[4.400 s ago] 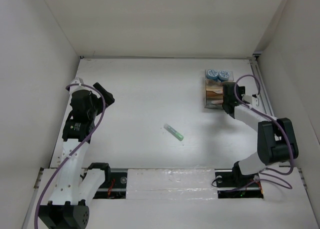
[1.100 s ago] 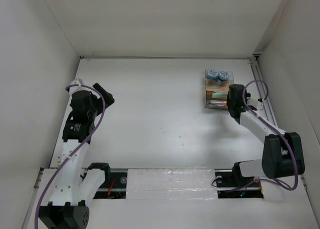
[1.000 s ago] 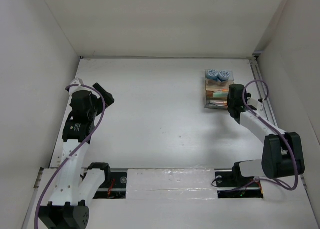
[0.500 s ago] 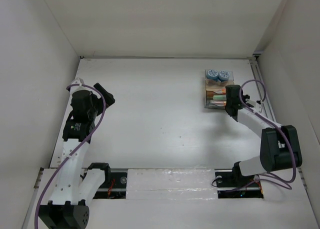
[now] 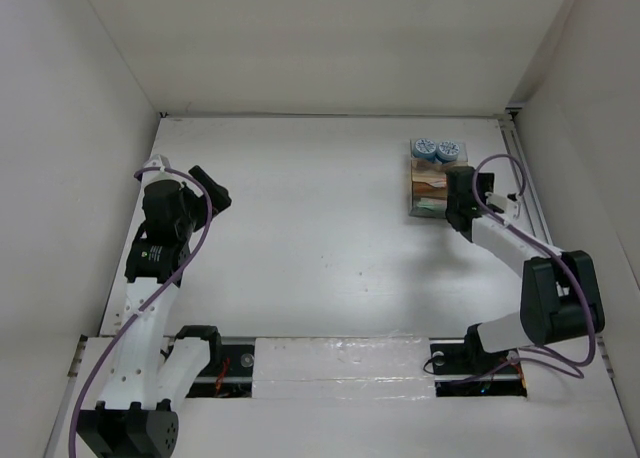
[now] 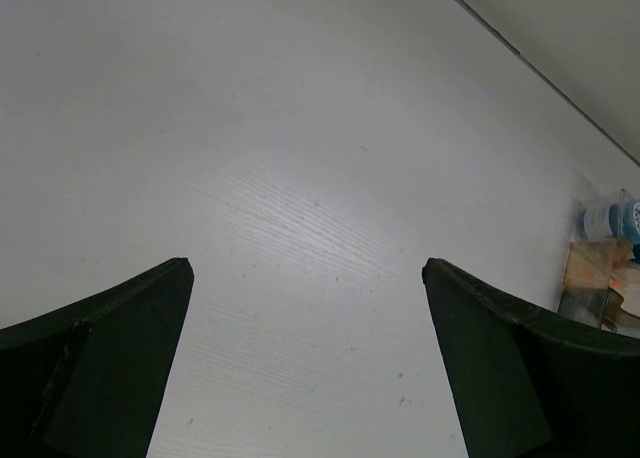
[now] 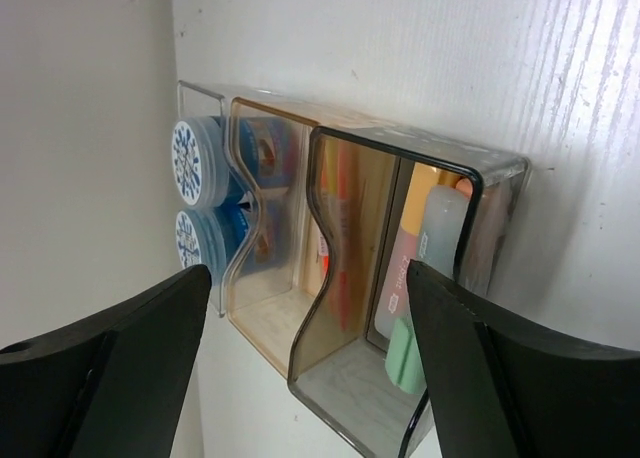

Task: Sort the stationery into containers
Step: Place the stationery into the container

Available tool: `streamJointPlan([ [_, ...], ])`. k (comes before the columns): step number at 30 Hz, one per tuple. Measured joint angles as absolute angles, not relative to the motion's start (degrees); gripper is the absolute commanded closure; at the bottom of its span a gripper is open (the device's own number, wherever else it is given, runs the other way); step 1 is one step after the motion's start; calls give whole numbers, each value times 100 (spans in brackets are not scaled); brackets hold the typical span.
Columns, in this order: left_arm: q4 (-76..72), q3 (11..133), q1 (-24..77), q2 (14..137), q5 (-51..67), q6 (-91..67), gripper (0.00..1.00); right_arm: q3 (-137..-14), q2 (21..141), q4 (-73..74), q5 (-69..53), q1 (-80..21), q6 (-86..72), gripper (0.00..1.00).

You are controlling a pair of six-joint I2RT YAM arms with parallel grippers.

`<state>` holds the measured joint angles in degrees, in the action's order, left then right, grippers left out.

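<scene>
Two tools hang over the white tabletop [image 5: 320,228]. The left tool [image 6: 305,268], near the left edge, has its fingers spread wide with nothing between them. The right tool [image 7: 308,268], likewise spread and empty, hovers at the right side of the clear organizer box [image 5: 428,190] on the far right. Blue-patterned tubs [image 7: 188,160] fill the box's far compartment. A green marker [image 7: 405,353] lies in the nearest compartment, beside a pink marker [image 7: 398,268].

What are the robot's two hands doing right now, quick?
The left gripper is open, holding nothing.
The right gripper is open, holding nothing, right by the organizer box.
</scene>
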<state>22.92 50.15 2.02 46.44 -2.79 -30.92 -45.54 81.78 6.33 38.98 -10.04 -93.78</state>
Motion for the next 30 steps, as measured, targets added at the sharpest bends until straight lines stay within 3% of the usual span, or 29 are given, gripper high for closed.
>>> streamJointPlan([
  [5,2292,5015,200,4644,-281,-3087,1,-4661,7830,631,3863,-1194,-8621,0],
  [16,2357,5017,215,4313,-812,-3094,1,-6318,6539,1824,2875,-2473,-5089,0],
  [23,3035,5323,670,3992,-1374,-3199,1,-5996,4888,3529,2532,-3638,-4368,0],
  [30,3918,6252,668,2958,-1846,-3194,1,-5992,2777,4482,2248,-4012,-4379,0],
])
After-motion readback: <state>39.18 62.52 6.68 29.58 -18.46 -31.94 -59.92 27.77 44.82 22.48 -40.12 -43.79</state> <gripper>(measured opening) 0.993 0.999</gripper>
